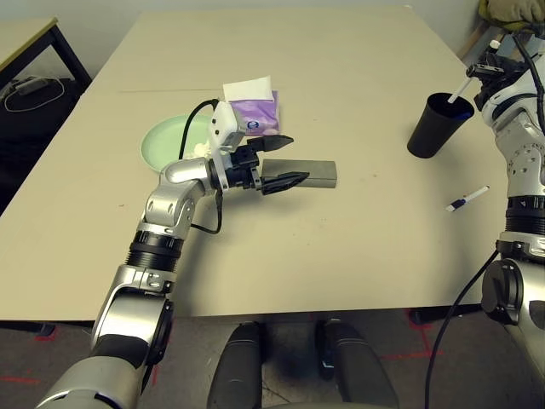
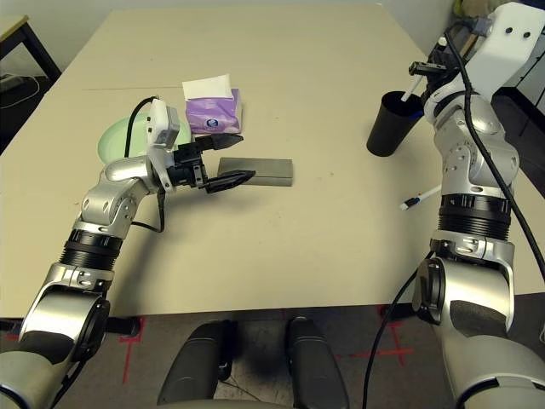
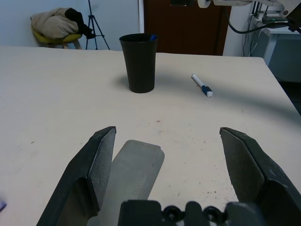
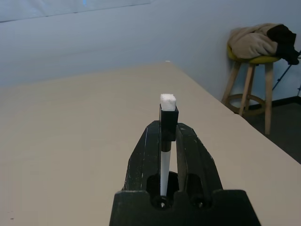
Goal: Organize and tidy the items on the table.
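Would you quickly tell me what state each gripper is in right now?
Left gripper: open, holding nothing, beside the grey glasses case.
Right gripper: shut on a white pen, above the black cup.

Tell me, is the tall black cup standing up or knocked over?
Standing up. The tall black cup rests on its base on the beige table, open rim facing up.

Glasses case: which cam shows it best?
Right eye view: most of the grey glasses case shows by the open left claw. Left eye view shows it partly behind that claw; left wrist view shows one end.
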You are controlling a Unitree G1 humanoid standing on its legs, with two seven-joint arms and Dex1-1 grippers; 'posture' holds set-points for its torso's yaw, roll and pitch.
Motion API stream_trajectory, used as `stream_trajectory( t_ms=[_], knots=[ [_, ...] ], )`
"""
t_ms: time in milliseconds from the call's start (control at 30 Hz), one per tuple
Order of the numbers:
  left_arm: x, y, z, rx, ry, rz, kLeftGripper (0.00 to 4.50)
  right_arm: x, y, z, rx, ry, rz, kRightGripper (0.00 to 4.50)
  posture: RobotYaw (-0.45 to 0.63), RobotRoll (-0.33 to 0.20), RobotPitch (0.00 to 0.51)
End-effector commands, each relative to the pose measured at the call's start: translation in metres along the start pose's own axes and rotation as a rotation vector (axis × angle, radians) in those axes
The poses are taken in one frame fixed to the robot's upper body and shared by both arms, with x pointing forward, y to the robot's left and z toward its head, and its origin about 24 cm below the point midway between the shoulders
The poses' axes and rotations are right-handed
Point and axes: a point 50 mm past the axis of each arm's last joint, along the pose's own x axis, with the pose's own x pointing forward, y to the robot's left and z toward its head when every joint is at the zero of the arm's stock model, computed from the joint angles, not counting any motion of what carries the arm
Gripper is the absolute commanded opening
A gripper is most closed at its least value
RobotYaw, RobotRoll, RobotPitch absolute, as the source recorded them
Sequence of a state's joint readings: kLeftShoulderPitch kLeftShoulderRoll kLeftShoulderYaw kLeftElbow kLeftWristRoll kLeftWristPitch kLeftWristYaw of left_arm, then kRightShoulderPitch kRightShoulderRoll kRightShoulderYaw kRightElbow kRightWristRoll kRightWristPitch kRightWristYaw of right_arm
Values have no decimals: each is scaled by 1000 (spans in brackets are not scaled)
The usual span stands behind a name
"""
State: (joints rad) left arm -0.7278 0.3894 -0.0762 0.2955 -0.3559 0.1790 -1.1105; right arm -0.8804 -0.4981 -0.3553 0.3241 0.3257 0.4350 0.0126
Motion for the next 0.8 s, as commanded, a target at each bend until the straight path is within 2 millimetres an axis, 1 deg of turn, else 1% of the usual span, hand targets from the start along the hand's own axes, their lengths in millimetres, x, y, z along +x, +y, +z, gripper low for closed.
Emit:
stream_trajectory(
  t_ms=[33,300,367,400,467,533,667,800],
  knots=[
    [-2,1,-3,-13,5,9,4500,-1,-1,-2,-14,17,-10,298,59,0,128],
    [-3,0,-4,-13,9,12,4500,0,3,-1,-35,12,27,298,66,0,127],
    [-3,0,-4,-13,9,14,4500,1,4,-1,-50,15,32,1036,67,0,126],
    [-3,1,-4,-12,9,14,4500,1,5,-1,-52,18,33,1294,66,0,126],
    [-4,1,-4,-12,8,15,4500,1,5,-2,-53,24,34,2055,66,0,127],
    [-4,1,-4,-11,8,15,4500,1,6,-2,-55,25,35,2905,66,0,127],
    [-3,1,-4,-9,7,15,4500,0,5,-4,-75,27,37,4402,67,0,123],
    [-3,1,-4,-7,7,16,4500,0,6,-3,-106,20,52,4461,69,0,121]
  ],
)
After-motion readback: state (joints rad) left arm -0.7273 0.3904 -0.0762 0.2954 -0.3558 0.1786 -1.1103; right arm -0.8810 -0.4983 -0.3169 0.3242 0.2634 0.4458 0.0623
